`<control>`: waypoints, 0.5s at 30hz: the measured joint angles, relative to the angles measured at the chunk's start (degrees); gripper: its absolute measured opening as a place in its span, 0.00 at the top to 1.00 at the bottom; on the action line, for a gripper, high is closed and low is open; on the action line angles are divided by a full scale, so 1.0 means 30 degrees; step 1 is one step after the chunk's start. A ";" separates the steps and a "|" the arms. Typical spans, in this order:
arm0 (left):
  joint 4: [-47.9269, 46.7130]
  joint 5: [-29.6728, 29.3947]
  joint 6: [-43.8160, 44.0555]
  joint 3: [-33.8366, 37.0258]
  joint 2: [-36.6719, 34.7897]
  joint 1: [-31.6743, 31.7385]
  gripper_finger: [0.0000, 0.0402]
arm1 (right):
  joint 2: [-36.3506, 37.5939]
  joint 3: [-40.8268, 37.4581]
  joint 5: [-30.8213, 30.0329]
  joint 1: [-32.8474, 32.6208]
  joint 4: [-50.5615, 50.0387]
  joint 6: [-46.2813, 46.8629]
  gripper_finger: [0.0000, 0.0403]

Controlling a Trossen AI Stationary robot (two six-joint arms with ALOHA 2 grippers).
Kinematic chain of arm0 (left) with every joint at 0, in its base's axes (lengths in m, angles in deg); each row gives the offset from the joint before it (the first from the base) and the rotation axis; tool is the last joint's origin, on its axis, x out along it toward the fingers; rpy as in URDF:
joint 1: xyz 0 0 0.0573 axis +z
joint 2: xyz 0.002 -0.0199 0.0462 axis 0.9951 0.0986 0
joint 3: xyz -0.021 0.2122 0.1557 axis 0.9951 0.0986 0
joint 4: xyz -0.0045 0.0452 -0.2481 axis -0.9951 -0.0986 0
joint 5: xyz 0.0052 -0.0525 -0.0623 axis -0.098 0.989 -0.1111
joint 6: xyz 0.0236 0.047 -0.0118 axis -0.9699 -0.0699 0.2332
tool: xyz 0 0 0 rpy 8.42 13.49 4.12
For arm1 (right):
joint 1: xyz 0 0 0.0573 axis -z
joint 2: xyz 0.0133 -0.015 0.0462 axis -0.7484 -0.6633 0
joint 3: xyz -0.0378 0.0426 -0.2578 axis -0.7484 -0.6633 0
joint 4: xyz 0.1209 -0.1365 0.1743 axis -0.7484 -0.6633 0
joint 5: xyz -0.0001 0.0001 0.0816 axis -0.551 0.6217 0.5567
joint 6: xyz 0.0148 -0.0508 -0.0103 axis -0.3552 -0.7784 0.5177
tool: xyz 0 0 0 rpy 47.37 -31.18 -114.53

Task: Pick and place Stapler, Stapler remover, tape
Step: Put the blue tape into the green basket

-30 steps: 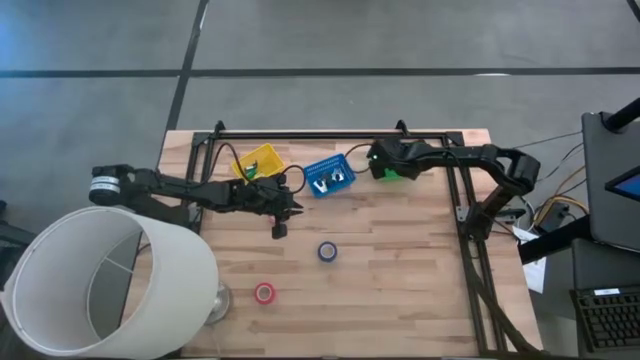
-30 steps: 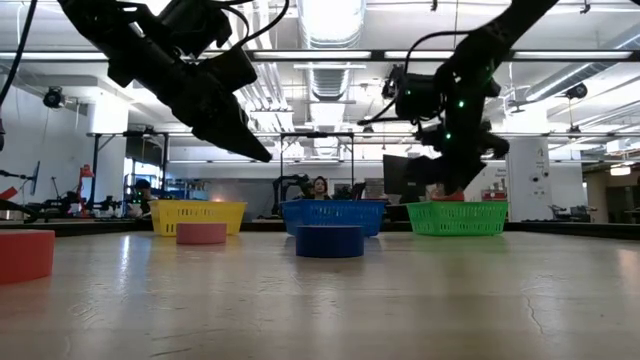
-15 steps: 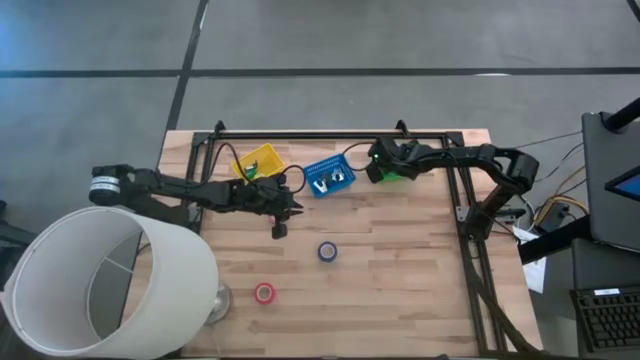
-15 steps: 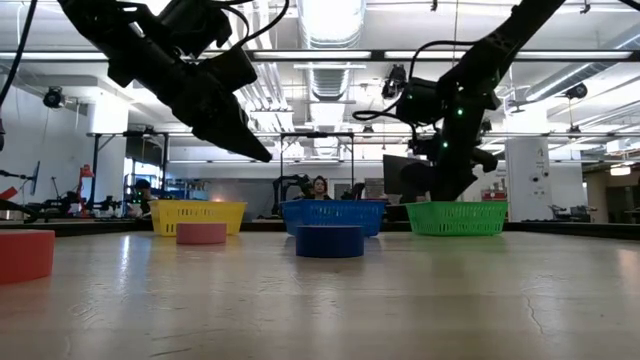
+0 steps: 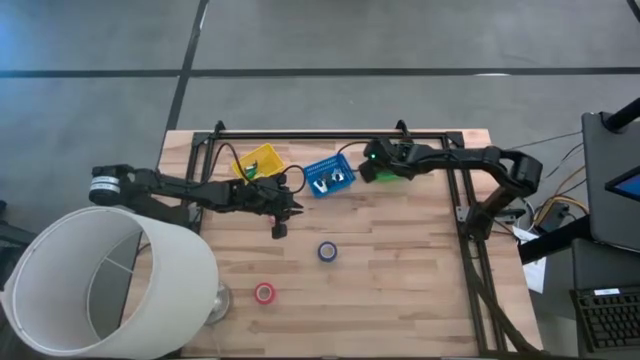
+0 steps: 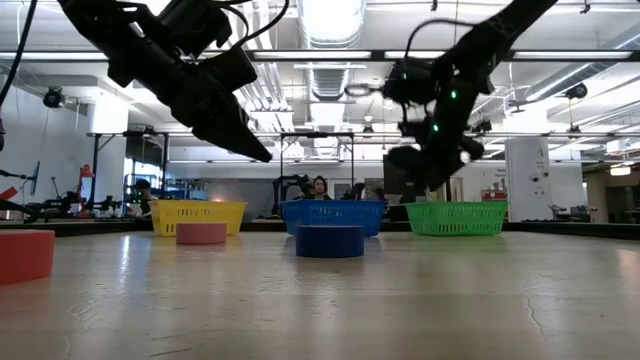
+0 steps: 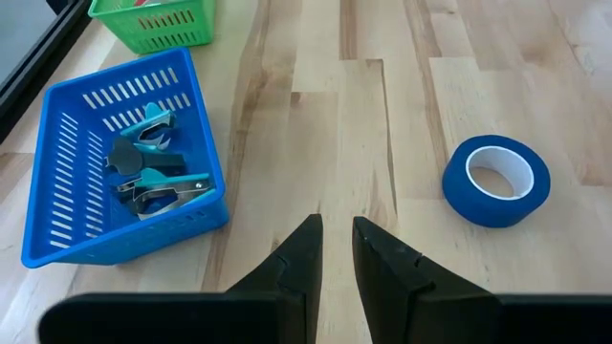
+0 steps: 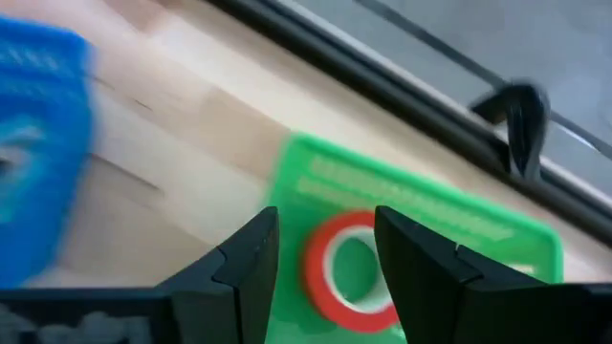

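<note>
My right gripper (image 5: pixel 368 168) (image 8: pixel 325 229) hangs open above the green basket (image 5: pixel 390 173) (image 8: pixel 430 215) at the table's far side. A red tape roll (image 8: pixel 318 279) lies flat in that basket, below the fingers and apart from them. My left gripper (image 5: pixel 277 229) (image 7: pixel 335 234) waits slightly open above the bare wood at the table's middle. The blue tape roll (image 5: pixel 327 251) (image 7: pixel 495 180) lies flat to its right. Another red roll (image 5: pixel 264 293) (image 6: pixel 25 255) lies near the near edge. A pink roll (image 6: pixel 201 233) shows in the low view before the yellow basket (image 6: pixel 197 216).
The blue basket (image 5: pixel 328 178) (image 7: pixel 124 177) holds teal staple removers (image 7: pixel 153 170) and stands between the yellow basket (image 5: pixel 258 162) and the green one. A black frame (image 5: pixel 330 135) rims the far edge. A large white lampshade (image 5: pixel 100 280) covers the near left corner.
My right gripper has drifted toward the table's left, toward the blue basket. The red roll stays in the green basket.
</note>
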 joint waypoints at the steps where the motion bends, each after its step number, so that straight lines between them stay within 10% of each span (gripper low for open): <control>1: -0.0007 0.0000 0.0000 0.0000 0.0000 0.0000 0.84 | 0.0184 0.0210 0.0000 -0.0247 -0.0004 -0.0010 0.58; 15: -0.0220 0.0000 0.0013 0.0000 0.0000 0.0000 0.84 | 0.1362 0.2475 0.4671 -0.5553 0.0072 0.1027 0.58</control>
